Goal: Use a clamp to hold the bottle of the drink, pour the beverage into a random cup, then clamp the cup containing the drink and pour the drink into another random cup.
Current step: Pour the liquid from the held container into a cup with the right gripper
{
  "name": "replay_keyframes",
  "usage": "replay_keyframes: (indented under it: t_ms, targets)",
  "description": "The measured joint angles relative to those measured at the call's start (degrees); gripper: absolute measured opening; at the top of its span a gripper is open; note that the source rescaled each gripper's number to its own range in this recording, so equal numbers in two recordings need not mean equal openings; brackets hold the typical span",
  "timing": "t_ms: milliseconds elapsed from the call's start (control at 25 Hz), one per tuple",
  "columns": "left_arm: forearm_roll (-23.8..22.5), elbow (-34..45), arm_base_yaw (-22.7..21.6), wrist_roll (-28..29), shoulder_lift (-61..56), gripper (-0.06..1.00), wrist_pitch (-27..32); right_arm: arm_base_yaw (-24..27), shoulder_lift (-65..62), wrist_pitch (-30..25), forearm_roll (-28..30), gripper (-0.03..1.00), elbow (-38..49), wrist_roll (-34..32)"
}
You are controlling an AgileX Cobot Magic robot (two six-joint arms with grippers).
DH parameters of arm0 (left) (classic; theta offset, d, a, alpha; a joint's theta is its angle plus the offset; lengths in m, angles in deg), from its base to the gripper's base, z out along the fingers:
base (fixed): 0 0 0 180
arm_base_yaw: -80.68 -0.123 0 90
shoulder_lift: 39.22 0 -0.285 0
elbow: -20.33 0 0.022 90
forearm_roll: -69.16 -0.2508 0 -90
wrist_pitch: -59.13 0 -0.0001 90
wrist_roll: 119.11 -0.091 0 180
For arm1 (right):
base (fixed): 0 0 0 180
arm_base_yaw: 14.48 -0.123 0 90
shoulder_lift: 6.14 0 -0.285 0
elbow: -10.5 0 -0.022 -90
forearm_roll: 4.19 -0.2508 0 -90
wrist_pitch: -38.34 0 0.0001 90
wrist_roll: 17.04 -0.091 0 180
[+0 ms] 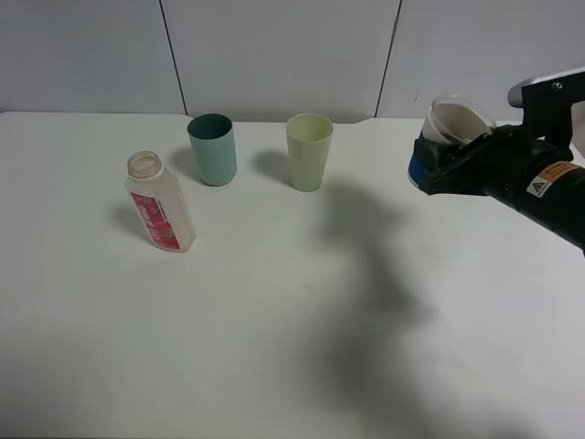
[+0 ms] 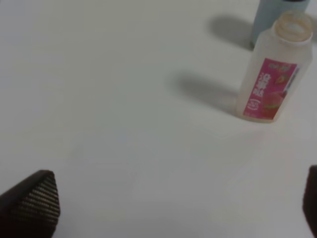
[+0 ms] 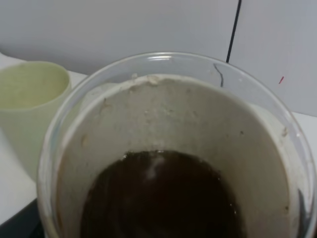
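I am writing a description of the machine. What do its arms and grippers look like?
The right arm is bulky and black, with a small orange-and-white warning label bearing a triangle, and a white housing above. Of the left gripper only dark fingertips with a ribbed surface show.

The table (image 1: 274,329) is smooth, matt white. At nine o'clock, the bottle (image 1: 160,203) is clear plastic with a glossy pink-red label (image 1: 157,221). The teal tumbler (image 1: 212,149) and pale yellow-green tumbler (image 1: 309,152) look matt plastic. The blue-banded cup (image 1: 452,123) is translucent, the beverage (image 3: 158,198) glossy.
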Motion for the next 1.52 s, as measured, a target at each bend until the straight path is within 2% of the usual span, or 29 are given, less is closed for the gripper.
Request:
replay_keyframes:
  t_ms: [80, 120, 200, 240, 360, 480, 600, 760, 800, 840, 920, 1200, 1280, 1440, 1520]
  targets:
    - [0.0, 0.0, 0.0, 0.0, 0.0, 1.00, 0.0, 2.4, 0.0, -0.5, 5.9, 0.00, -0.2, -4.2]
    - [0.0, 0.0, 0.0, 0.0, 0.0, 1.00, 0.0, 2.4, 0.0, -0.5, 5.9, 0.00, -0.2, -4.2]
    - [0.0, 0.0, 0.0, 0.0, 0.0, 1.00, 0.0, 5.0, 0.0, -2.2, 12.4, 0.00, -1.3, -8.6]
    - [0.0, 0.0, 0.0, 0.0, 0.0, 1.00, 0.0, 6.6, 0.1, -5.0, 19.9, 0.00, -3.3, -14.0]
    - [0.0, 0.0, 0.0, 0.0, 0.0, 1.00, 0.0, 8.1, 0.1, -10.6, 32.7, 0.00, -7.9, -22.0]
    - [0.0, 0.0, 0.0, 0.0, 0.0, 1.00, 0.0, 8.3, 0.2, -17.4, 44.8, 0.00, -13.1, -31.9]
    - [0.0, 0.0, 0.0, 0.0, 0.0, 1.00, 0.0, 8.4, 0.2, -21.9, 54.5, 0.00, -17.3, -41.6]
    - [0.0, 0.0, 0.0, 0.0, 0.0, 1.00, 0.0, 8.4, 0.2, -26.1, 62.9, 0.00, -21.5, -51.4]
    - [0.0, 0.0, 0.0, 0.0, 0.0, 1.00, 0.0, 8.4, 0.2, -26.1, 62.9, 0.00, -21.5, -51.4]
    - [0.0, 0.0, 0.0, 0.0, 0.0, 1.00, 0.0, 8.4, 0.2, -28.1, 66.2, 0.00, -23.2, -53.8]
    - [0.0, 0.0, 0.0, 0.0, 0.0, 1.00, 0.0, 8.4, 0.2, -29.8, 68.4, 0.00, -24.5, -55.9]
    - [0.0, 0.0, 0.0, 0.0, 0.0, 1.00, 0.0, 8.4, 0.4, -32.6, 75.4, 0.00, -27.3, -64.2]
    - [0.0, 0.0, 0.0, 0.0, 0.0, 1.00, 0.0, 8.2, 1.1, -34.8, 79.4, 0.00, -28.8, -68.5]
    - [0.0, 0.0, 0.0, 0.0, 0.0, 1.00, 0.0, 5.4, 4.6, -41.1, 88.0, 0.00, -32.3, -77.3]
    - [0.0, 0.0, 0.0, 0.0, 0.0, 1.00, 0.0, 1.5, 8.5, -45.5, 91.1, 0.00, -36.1, -80.4]
